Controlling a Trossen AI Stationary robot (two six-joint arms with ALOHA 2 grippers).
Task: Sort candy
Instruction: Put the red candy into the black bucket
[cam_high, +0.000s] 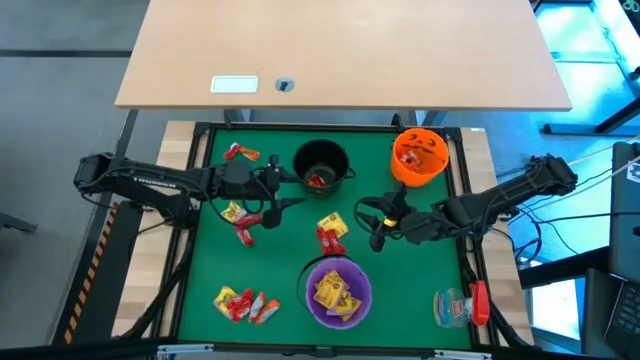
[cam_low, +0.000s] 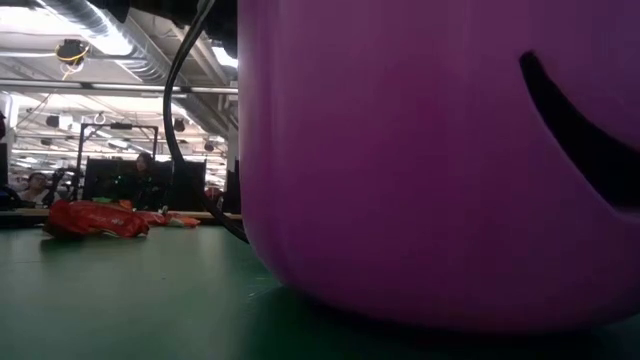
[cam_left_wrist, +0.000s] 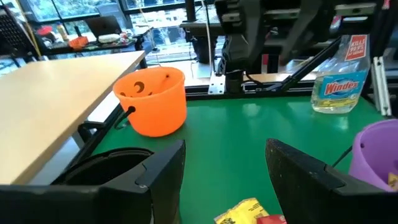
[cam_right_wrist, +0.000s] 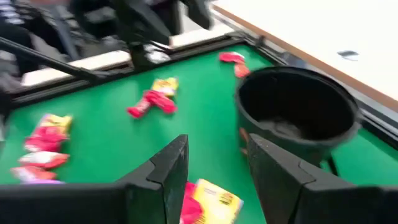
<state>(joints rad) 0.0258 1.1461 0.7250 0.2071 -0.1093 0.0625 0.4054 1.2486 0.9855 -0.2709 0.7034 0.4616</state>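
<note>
Between 3 bowls (cam_high: 320, 168), candy (cam_high: 331, 233) lies.

R tool (cam_right_wrist: 214, 177) open w/ nothing held, black bowl (cam_right_wrist: 298, 112) ahead, candy (cam_right_wrist: 152, 99) scattered

Surface (cam_high: 400, 290): green, framed in black, with a pale wood desk (cam_high: 340, 50) beyond. Three bowls: black (cam_high: 322, 166); orange with a black jack-o'-lantern face (cam_high: 420, 156); purple with a dark cut-out mouth (cam_high: 338, 291), yellow wrappers inside. Candy (cam_high: 245, 304): shiny red, yellow and orange wrappers; clear spray bottle (cam_high: 455, 306) with red trigger and blue label.
</note>
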